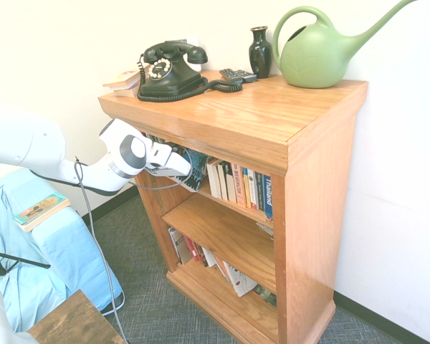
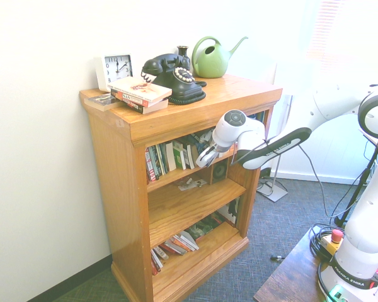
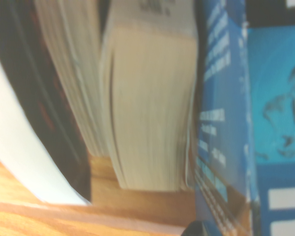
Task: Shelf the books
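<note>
First exterior view: white arm enters from the left; gripper (image 1: 187, 170) sits at the mouth of the top shelf of the wooden bookcase (image 1: 312, 186), clenched on the blue-and-black paperback (image 1: 196, 170). The paperback is partly inside the shelf opening, just left of a row of upright books (image 1: 242, 186). On the bookcase top: black rotary telephone (image 1: 169, 70), dark vase (image 1: 260, 51), green watering can (image 1: 317, 51). Leaning books on the bottom shelf. Another book (image 1: 39, 211) lies on a light-blue cloth (image 1: 54, 251), lower left.

Second exterior view: arm comes in from the right; gripper (image 2: 207, 157) is tucked under the top board, the held paperback mostly hidden behind it. Clock (image 2: 116, 68) and a flat stack of books (image 2: 140, 93) on top.

Wrist view: blurred; blue paperback cover (image 3: 246, 123) beside cream page edges (image 3: 150, 108) of shelved books, wooden shelf board (image 3: 49, 211) below.
</note>
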Robot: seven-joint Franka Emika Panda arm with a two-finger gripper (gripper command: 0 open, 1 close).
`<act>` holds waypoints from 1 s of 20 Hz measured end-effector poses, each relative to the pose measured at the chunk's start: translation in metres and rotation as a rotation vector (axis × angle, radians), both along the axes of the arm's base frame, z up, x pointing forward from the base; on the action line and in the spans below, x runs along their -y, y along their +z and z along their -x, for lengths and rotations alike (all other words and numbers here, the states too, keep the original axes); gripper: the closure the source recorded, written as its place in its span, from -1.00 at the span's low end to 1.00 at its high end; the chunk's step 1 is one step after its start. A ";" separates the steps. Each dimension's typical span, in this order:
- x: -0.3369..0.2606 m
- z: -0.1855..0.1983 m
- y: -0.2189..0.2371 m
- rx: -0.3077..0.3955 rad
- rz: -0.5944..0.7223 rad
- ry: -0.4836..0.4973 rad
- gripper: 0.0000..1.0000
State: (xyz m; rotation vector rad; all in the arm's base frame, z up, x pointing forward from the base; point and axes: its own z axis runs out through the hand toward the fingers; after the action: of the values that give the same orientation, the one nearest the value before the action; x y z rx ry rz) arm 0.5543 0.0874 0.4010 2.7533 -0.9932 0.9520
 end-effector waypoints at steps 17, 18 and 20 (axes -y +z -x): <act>-0.006 -0.025 -0.002 0.010 0.010 -0.007 -1.00; -0.007 -0.025 -0.002 0.010 0.010 -0.008 -1.00; -0.007 -0.025 -0.002 0.010 0.010 -0.010 -1.00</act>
State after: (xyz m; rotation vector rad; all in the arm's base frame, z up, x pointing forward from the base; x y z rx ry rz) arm 0.5791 0.0942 0.3988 2.7359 -0.9996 0.9676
